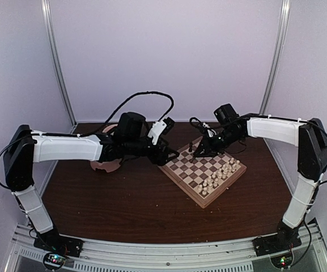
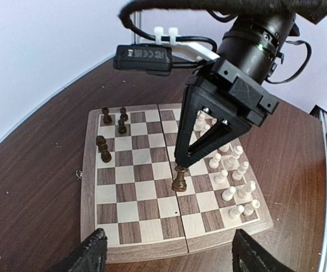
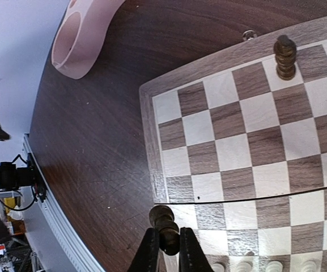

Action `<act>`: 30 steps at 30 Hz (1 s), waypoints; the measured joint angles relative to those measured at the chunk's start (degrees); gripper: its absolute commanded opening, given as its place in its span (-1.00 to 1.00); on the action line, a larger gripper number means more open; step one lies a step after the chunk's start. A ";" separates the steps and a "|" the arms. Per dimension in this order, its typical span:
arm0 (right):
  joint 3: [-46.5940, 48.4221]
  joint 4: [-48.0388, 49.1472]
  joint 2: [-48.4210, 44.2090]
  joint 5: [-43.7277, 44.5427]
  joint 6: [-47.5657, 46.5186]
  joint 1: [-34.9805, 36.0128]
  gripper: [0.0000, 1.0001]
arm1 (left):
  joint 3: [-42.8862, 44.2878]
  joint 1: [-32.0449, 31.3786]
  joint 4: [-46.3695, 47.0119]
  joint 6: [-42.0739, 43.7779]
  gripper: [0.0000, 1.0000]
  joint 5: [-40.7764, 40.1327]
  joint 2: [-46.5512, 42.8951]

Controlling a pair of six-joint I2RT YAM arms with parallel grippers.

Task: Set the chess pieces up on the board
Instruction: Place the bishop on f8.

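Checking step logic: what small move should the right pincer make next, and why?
Probably move across slightly. The right pincer is shut on a dark chess piece held in the air above the board, apart from the other dark pieces near the edge of the board, so it likely needs to travel there.

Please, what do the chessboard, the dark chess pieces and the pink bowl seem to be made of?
The board looks like wood with a satin finish: grain shows in its tan border. The dark chess pieces seem turned wood, stained dark brown, slightly glossy. The pink bowl looks like smooth moulded plastic, one even colour without grain; silicone is also possible.
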 measured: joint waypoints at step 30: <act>18.40 -8.00 0.48 26.93 -8.66 0.44 -0.91 | -3.23 3.13 -18.49 -2.80 0.95 -22.27 -16.00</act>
